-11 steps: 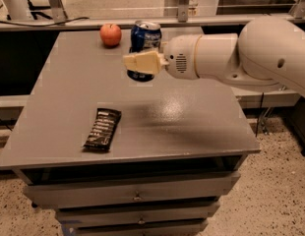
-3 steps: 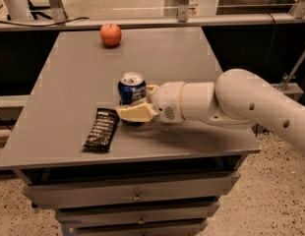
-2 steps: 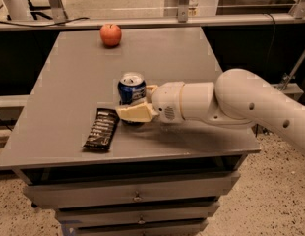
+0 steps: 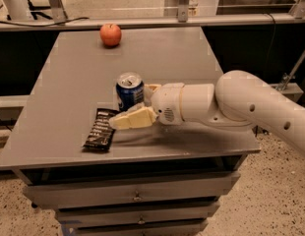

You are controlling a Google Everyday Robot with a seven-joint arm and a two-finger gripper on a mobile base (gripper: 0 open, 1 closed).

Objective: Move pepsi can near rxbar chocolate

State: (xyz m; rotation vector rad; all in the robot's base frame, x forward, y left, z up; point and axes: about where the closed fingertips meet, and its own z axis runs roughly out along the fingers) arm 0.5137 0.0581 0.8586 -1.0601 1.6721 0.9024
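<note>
The pepsi can [image 4: 129, 89], dark blue with a silver top, stands upright on the grey table [image 4: 74, 73], just right of the rxbar chocolate [image 4: 101, 128], a flat black bar lying near the front left. My gripper [image 4: 133, 105] reaches in from the right and straddles the can. One cream finger [image 4: 132, 118] lies in front of the can and the other shows behind it. The jaws look slightly parted from the can, which rests on the table.
A red apple [image 4: 110, 34] sits at the table's far edge. My white arm [image 4: 231, 104] stretches across the front right of the table. Drawers run under the table front, and a metal rail lies behind the table.
Since 3.7 s ago the can has come from the back near the apple to beside the bar. In the last second the front finger has shifted slightly away from the can.
</note>
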